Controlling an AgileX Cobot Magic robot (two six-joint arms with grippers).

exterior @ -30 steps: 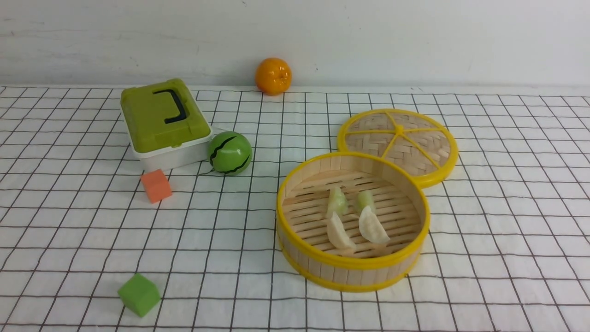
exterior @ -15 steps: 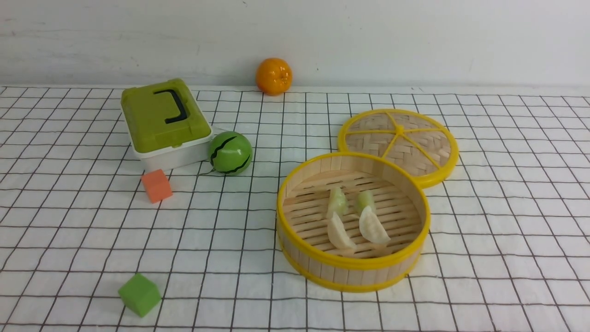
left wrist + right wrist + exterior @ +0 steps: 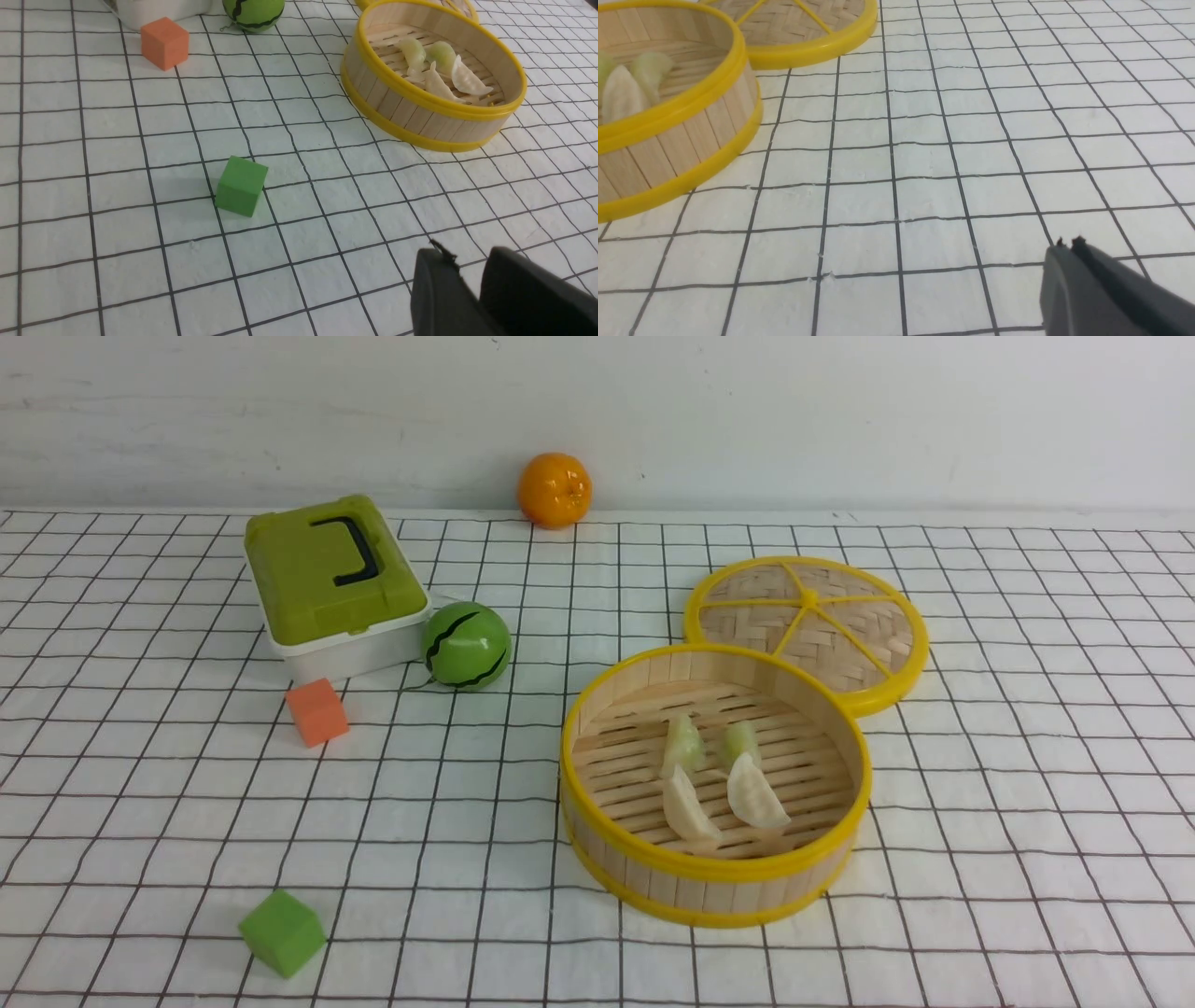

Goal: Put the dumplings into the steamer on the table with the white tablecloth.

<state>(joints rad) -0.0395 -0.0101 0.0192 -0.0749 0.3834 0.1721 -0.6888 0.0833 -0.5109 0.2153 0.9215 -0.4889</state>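
All four dumplings (image 3: 714, 779) are contained in the steamer (image 3: 653, 877). Left hand (image 3: 472, 275): fingers slightly parted, empty. Right hand (image 3: 1070, 243): fingers pressed together.

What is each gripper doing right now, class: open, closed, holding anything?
Left gripper: slightly open, holding nothing.
Right gripper: closed, holding nothing.

You see the right hand (image 3: 1069, 245) pinched closed above the white grid-lined tablecloth (image 3: 924, 154) — the round bamboo steamer (image 3: 677, 135) sits well apart, pale crescent dumplings (image 3: 626, 88) inside.
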